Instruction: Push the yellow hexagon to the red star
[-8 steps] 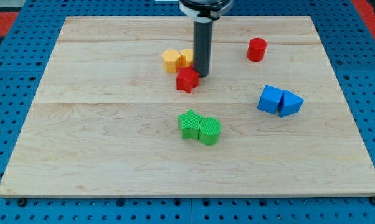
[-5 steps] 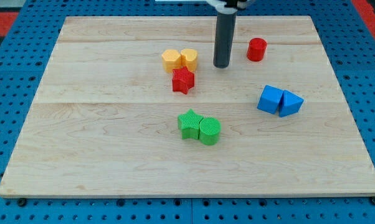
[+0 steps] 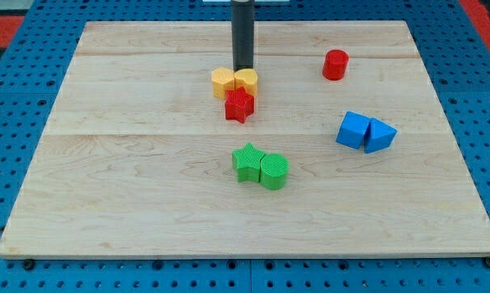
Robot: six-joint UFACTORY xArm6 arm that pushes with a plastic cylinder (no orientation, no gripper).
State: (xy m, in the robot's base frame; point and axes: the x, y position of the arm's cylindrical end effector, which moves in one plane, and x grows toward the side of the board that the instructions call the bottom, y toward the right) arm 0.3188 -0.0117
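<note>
The yellow hexagon lies on the wooden board, up and left of the red star and touching or nearly touching it. A second yellow block, rounded in shape, sits against the hexagon's right side, just above the star. My tip stands right behind this second yellow block, at its top edge, to the upper right of the hexagon.
A red cylinder stands at the upper right. A blue cube and a blue triangular block sit together at the right. A green star and a green rounded block touch near the middle.
My tip went from beside the red star to the right, then back left to the top edge of the yellow pair. The red star shifted slightly left.
</note>
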